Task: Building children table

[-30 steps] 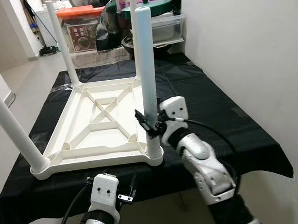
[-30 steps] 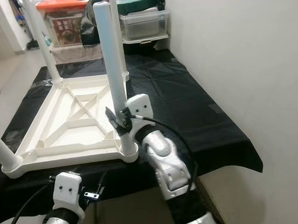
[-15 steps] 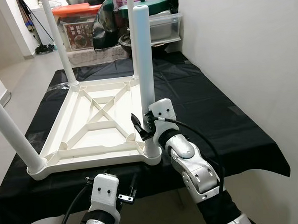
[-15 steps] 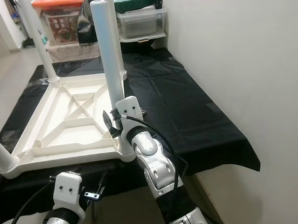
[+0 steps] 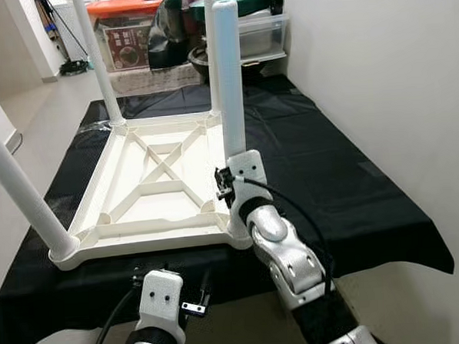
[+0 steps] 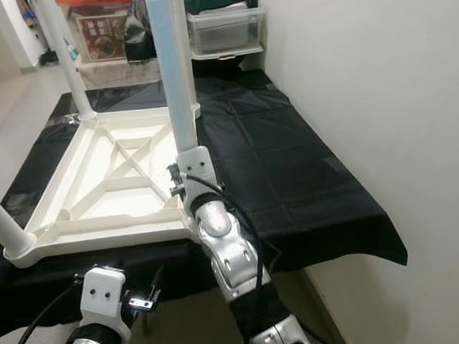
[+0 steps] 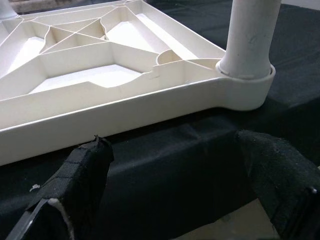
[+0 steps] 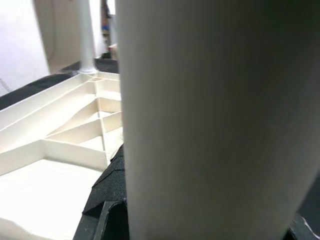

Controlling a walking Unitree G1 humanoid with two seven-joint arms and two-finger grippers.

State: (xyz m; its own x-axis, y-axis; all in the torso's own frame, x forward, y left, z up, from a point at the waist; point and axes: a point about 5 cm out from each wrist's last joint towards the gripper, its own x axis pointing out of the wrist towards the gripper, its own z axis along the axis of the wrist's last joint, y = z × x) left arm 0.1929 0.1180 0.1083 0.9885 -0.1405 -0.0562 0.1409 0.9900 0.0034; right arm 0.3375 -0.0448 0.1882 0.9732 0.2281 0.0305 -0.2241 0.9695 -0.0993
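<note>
A white plastic tabletop [image 5: 150, 203] lies upside down on a black cloth [image 5: 338, 189] spread over a low surface. Its ribbed underside faces up, with an X-shaped brace in the middle.

Four white legs stand in the corner sockets, their long axes roughly vertical and their free ends pointing up. The near right leg [image 5: 229, 72] rises at about 12 o'clock from the middle of the head view and stands straight. The near left leg [image 5: 19, 191] sits at 9 o'clock and leans outward to the left. The far left leg [image 5: 99, 63] stands at 11 o'clock, tilted slightly. The fourth leg [image 5: 211, 65] is at the far right corner, mostly visible just beside the near right one.

The right gripper [image 5: 229, 189] is at the lower part of the near right leg, just above its socket. In its wrist view the leg sits between the two black fingers [image 8: 107, 192], which are closed around it.

The left gripper [image 7: 170, 195] hangs low at 7 o'clock, in front of the near edge of the cloth and apart from the tabletop. Its fingers [image 7: 82, 172] are spread wide and hold nothing; its wrist view looks at the near right socket.

Beyond the cloth, at 12 o'clock, are storage boxes [image 5: 126, 35], one with an orange lid. A plain white wall [image 5: 378, 72] runs along the right side.
</note>
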